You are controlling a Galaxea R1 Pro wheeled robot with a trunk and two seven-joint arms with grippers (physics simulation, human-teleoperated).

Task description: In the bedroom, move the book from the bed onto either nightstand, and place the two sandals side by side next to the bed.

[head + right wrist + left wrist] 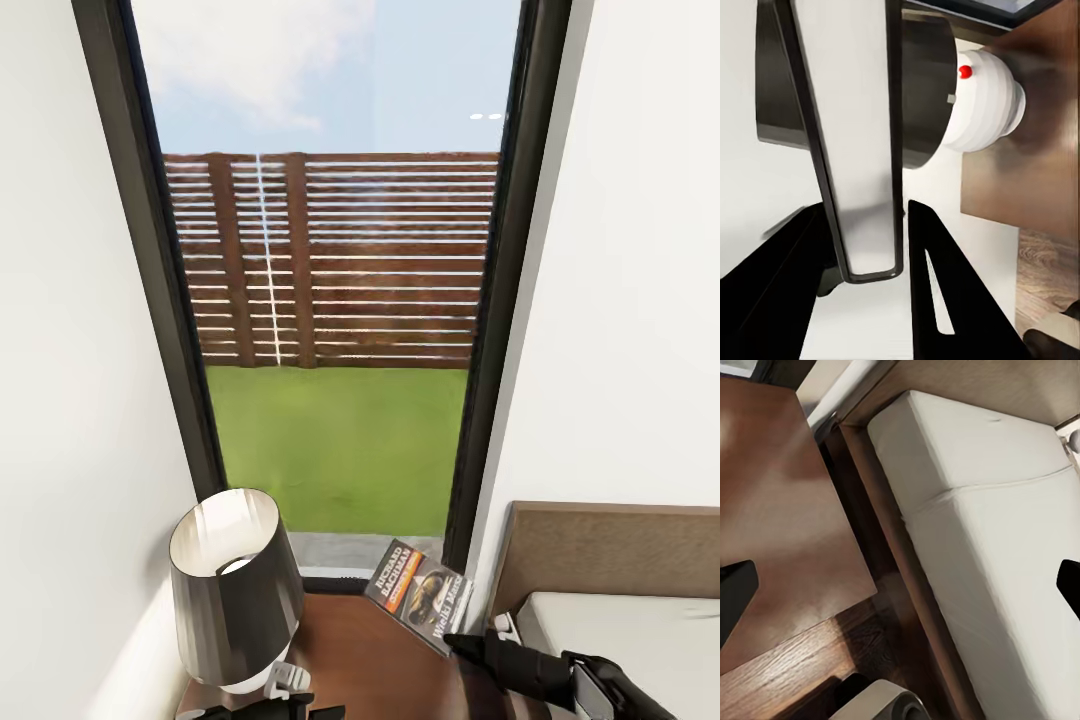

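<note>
Book point(420, 596), thin and flat with a dark cover and an orange band, is pinched on its edge by the right gripper point(866, 247) over the shiny brown wooden nightstand point(370, 660). At nine o'clock from it stands a lamp point(235, 600) with a dark cone shade and ribbed white base. The left gripper's fingers point(735, 596) are spread apart near the lamp, left of the smooth off-white bed point(997, 547).

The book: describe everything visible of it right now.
The book is a thin paperback with a dark grey cover, white "Richard Bachman" lettering, an orange band and a pale picture. It is held tilted above the reddish-brown nightstand, beside the lamp, with its lower corner pinched in the right gripper. In the right wrist view its edge runs between the black fingers.
</note>
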